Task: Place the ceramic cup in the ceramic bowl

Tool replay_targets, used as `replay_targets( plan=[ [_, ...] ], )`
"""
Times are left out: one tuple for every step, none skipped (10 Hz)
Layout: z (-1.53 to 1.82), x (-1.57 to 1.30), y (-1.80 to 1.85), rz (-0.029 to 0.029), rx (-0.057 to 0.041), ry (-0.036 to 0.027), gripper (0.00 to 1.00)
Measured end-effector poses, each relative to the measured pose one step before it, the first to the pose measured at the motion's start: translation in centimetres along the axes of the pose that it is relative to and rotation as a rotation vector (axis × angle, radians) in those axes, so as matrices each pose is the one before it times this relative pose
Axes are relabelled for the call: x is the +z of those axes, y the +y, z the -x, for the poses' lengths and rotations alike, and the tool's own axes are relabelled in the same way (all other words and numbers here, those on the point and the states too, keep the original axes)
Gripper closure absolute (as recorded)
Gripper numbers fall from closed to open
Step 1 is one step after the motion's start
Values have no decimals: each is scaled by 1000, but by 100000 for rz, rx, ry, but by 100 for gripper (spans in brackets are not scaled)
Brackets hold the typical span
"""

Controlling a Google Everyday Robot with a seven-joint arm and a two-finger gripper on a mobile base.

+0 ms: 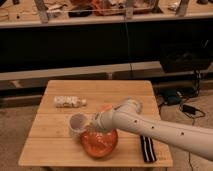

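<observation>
Arm [155, 129] white and thick, entering from the lower right corner. It runs low and nearly level across the right half of the wooden table [52, 150] toward the left, and the wrist dips over the far rim of the ceramic bowl [100, 145]. Gripper [89, 122] sits at the arm's end, just above and left of the bowl, fingers drawn together on the right-hand rim of the ceramic cup [76, 125].

Cup upright, mouth up, touching the gripper, just beside the bowl's upper-left edge and outside it. Cannot tell whether its base rests on the wood. Bowl near the front edge, about centre, its far side covered by the wrist.

Edges and room:
- Clear plastic bottle [69, 101] on its side behind the cup, apart from it.
- Dark striped strip [147, 148] at the front right edge, near the bowl.
- Small orange thing and separate small blue thing [105, 107] behind the wrist, mostly hidden.
- Open wood left of the cup and along the front-left corner.
- Dark low shelf unit [100, 50] behind the table.
- Black box [172, 96] with cables on the floor to the right.
</observation>
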Motion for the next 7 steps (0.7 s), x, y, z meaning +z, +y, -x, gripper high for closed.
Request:
replay_targets(
  plan=[
    [-390, -521, 425, -362, 1413, 496, 99],
    [-267, -131, 138, -382, 693, 179, 99],
    [-281, 37, 161, -243, 408, -79, 99],
    [-290, -8, 176, -264, 669, 141, 99],
    [-180, 2, 63, -210, 451, -1, 99],
    [-407, -131, 205, -315, 790, 145, 99],
    [-207, -70, 12, -219, 297, 113, 99]
  ],
)
